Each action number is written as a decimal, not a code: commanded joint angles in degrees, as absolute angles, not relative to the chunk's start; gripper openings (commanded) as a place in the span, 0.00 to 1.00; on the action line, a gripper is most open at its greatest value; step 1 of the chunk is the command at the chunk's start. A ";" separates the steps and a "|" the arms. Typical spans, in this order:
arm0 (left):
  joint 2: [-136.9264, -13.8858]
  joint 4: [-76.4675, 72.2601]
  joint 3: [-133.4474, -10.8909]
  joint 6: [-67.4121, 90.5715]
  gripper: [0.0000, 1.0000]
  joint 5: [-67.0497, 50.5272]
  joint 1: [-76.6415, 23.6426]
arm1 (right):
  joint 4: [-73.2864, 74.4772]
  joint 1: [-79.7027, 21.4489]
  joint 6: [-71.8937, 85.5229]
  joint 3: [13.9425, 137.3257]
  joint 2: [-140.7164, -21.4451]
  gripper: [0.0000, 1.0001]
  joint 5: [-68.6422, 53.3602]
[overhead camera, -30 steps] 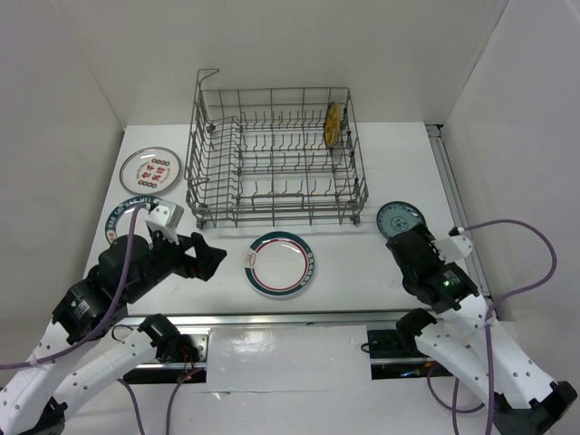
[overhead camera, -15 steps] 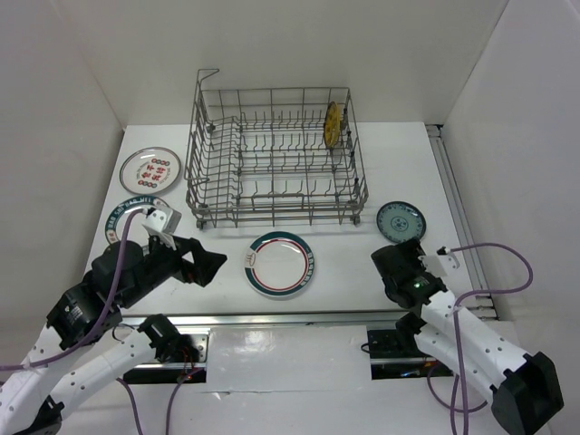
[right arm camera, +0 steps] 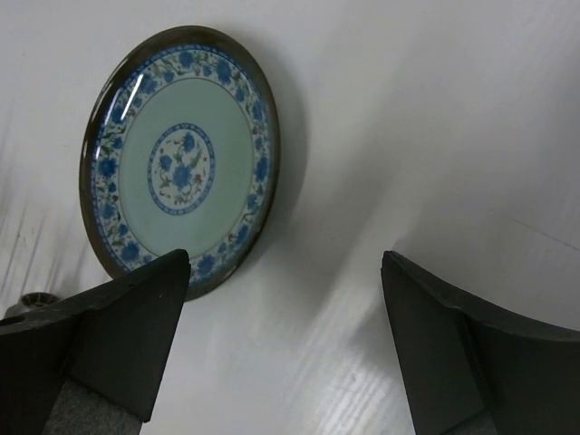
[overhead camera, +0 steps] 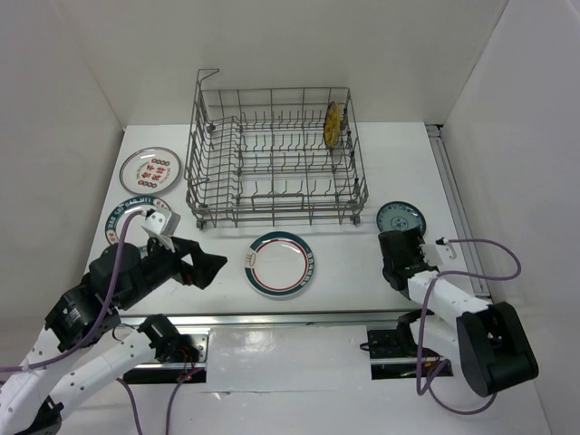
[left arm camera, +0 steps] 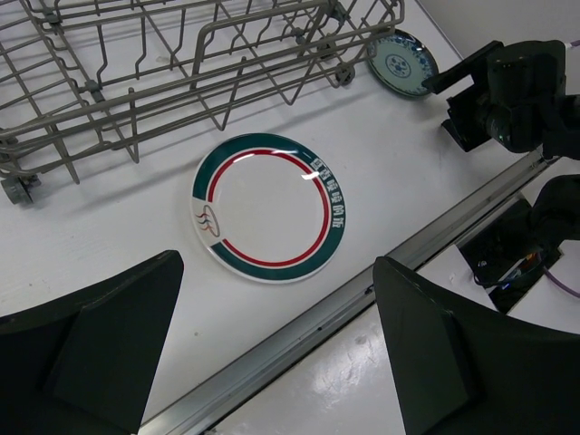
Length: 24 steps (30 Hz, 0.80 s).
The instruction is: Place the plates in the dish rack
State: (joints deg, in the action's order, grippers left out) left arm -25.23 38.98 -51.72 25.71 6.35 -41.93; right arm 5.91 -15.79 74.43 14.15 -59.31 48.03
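The grey wire dish rack [overhead camera: 276, 154] stands at the back centre, with a small yellow-brown plate [overhead camera: 333, 124] upright in its right end. A white plate with a green rim and red ring [overhead camera: 280, 263] lies flat in front of the rack and also shows in the left wrist view [left arm camera: 268, 207]. My left gripper [overhead camera: 216, 265] is open and empty, just left of it [left arm camera: 276, 265]. A small teal plate [overhead camera: 400, 218] lies at the right. My right gripper [overhead camera: 397, 239] is open and empty, just short of it [right arm camera: 285, 258], with the teal plate [right arm camera: 181, 159] ahead on the left.
A white plate with red marks [overhead camera: 150, 168] lies at the far left. A green-rimmed plate [overhead camera: 122, 213] lies nearer, partly hidden under my left arm. A metal rail [overhead camera: 299, 317] runs along the table's near edge. White walls close in the back and sides.
My right arm has folded in, and its gripper now points at the teal plate from close by. My left gripper has barely shifted.
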 commanded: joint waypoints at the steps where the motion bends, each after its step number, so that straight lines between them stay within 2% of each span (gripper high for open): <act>1: -24.18 36.39 -51.59 25.31 1.00 5.71 -42.19 | -2.10 -13.36 71.03 15.47 -62.66 0.93 44.22; 5: -23.65 36.39 -51.59 25.31 1.00 5.71 -42.19 | -7.02 -8.63 67.25 16.61 -66.00 0.93 37.90; 9: -22.42 36.39 -51.59 25.31 1.00 5.71 -42.19 | -12.39 -1.25 60.74 17.23 -70.66 0.96 26.41; 18: -21.36 36.39 -51.59 25.84 1.00 7.47 -42.19 | -11.87 5.79 57.22 18.28 -74.44 0.96 17.67; 24: -21.36 36.39 -51.59 25.84 1.00 7.47 -42.19 | -12.05 7.65 54.40 19.68 -76.99 0.91 13.80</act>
State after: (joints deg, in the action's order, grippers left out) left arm -21.87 38.89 -51.72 25.74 7.05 -41.93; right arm -17.74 7.22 56.95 19.53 -73.89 18.76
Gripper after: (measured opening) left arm 0.999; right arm 0.915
